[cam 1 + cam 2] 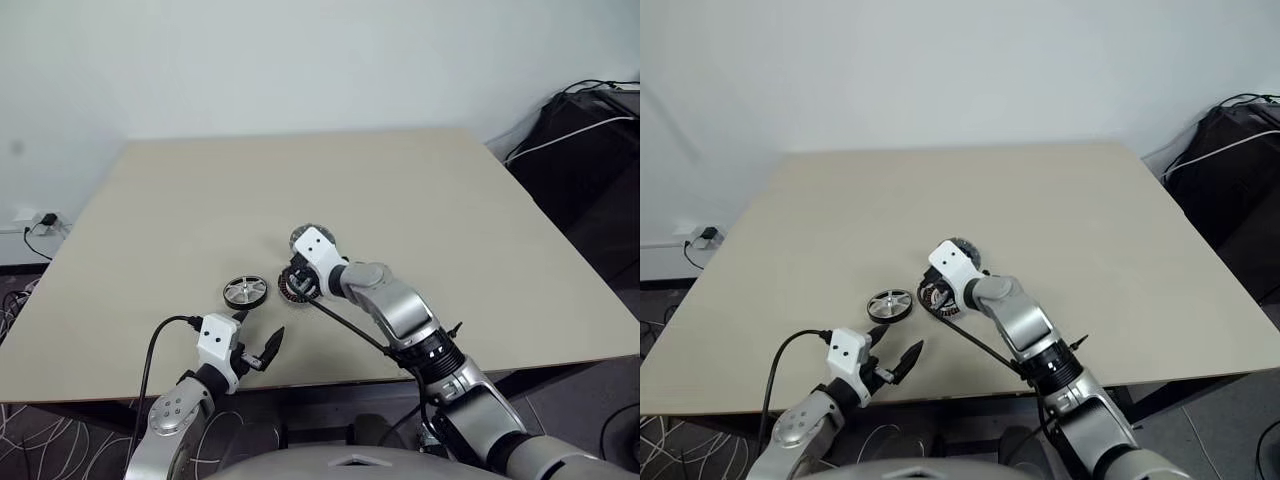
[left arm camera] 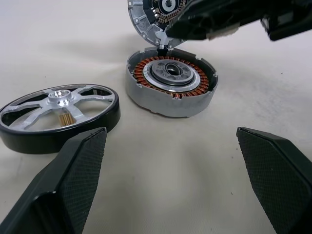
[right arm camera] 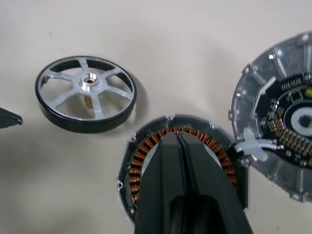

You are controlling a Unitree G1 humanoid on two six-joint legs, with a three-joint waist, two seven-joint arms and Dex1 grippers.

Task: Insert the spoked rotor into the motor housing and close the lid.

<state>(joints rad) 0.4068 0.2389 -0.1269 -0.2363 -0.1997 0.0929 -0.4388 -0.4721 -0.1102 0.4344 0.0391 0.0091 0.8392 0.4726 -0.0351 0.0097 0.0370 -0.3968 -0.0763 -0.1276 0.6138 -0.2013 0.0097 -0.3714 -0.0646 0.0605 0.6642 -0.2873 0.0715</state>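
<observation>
From the head camera, the broad beige table (image 1: 420, 200) carried three small parts near its front edge. The spoked rotor (image 1: 245, 291), a silver wheel with broad spokes and a black rim, lay flat and alone. Just to its right sat the motor housing (image 1: 294, 287), a dark round cup with copper windings, mostly covered by the right gripper (image 1: 298, 285). The lid (image 1: 300, 238), a light-grey metal disc, showed behind that gripper's white wrist block. The left gripper (image 1: 256, 340) hung near the front edge, fingers spread wide and holding nothing.

In the left wrist view, the rotor and housing rested close together but apart beyond the two black fingers (image 2: 73, 170), and the lid stood tilted above the housing's far rim.

In the right wrist view, the right gripper's fingers were pressed together over the housing's (image 3: 141, 151) centre, gripping nothing I could make out. The lid (image 3: 273, 131) lay beside the housing, joined to it by pale wires (image 3: 253, 146).
</observation>
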